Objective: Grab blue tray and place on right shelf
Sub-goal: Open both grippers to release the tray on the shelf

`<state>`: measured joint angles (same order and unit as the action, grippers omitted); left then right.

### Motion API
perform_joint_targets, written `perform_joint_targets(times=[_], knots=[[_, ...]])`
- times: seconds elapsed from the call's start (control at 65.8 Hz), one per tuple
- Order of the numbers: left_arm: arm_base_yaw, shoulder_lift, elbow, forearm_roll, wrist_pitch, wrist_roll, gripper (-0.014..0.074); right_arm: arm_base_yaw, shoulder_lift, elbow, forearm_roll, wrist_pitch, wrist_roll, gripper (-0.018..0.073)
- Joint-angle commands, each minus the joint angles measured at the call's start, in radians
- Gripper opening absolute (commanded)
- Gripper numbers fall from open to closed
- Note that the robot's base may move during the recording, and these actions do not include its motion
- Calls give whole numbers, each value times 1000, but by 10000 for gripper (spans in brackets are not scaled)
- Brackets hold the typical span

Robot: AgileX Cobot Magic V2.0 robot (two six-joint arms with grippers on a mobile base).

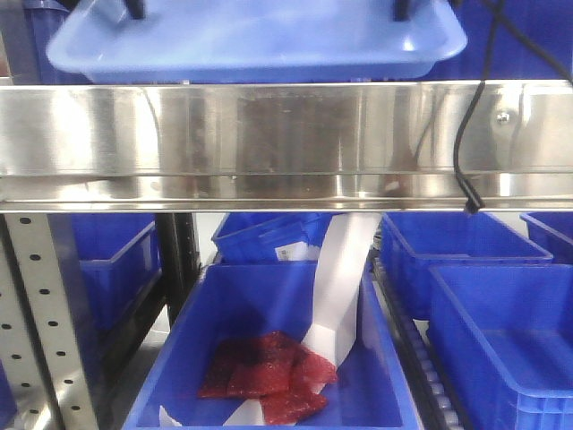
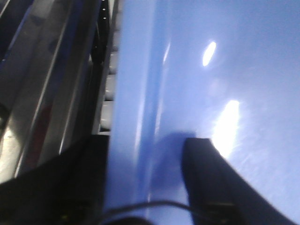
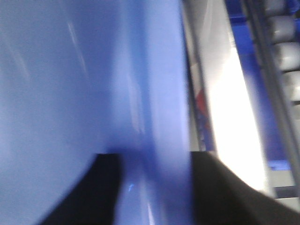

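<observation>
In the front-facing view, a perforated grey upright (image 1: 36, 313) stands at the far left below the rail. The blue tray (image 1: 260, 45), a shallow glossy light-blue plastic form with rounded corners and low sloped walls, sits at the top of the frame directly above and behind the broad stainless-steel front rail of the right shelf (image 1: 286, 143); whether its base touches the shelf surface cannot be determined. Dark finger tips enter the tray from above at its left and right ends. A black cable (image 1: 464, 152) hangs across the right part of the rail. Below the rail, a deep dark-blue storage bin (image 1: 215, 358) holds crumpled red packets (image 1: 269, 376) and a white paper strip (image 1: 340, 287); further dark-blue bins (image 1: 501, 331) stand to the right. In the left wrist view, the left gripper (image 2: 145, 187) straddles the tray's left rim, one black finger (image 2: 211, 183) on the smooth inner floor and the other outside the wall, pinching the rim. In the right wrist view, blurred, the right gripper (image 3: 154, 192) likewise clamps the tray's right rim (image 3: 159, 93) between two black fingers (image 3: 89, 192), with bright steel to the right.
</observation>
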<state>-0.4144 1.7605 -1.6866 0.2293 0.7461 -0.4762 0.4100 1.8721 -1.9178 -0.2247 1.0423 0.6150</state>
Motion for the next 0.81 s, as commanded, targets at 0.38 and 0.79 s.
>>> perform_joint_targets(times=[0.38,0.79], knots=[[16,-52,-42,51,-66,-11,328,-30,-57,-40,0,-51,3,573],[15,-57,-42,45,-94,-11,-49,-30,-62,-44,6,-116,3,83]])
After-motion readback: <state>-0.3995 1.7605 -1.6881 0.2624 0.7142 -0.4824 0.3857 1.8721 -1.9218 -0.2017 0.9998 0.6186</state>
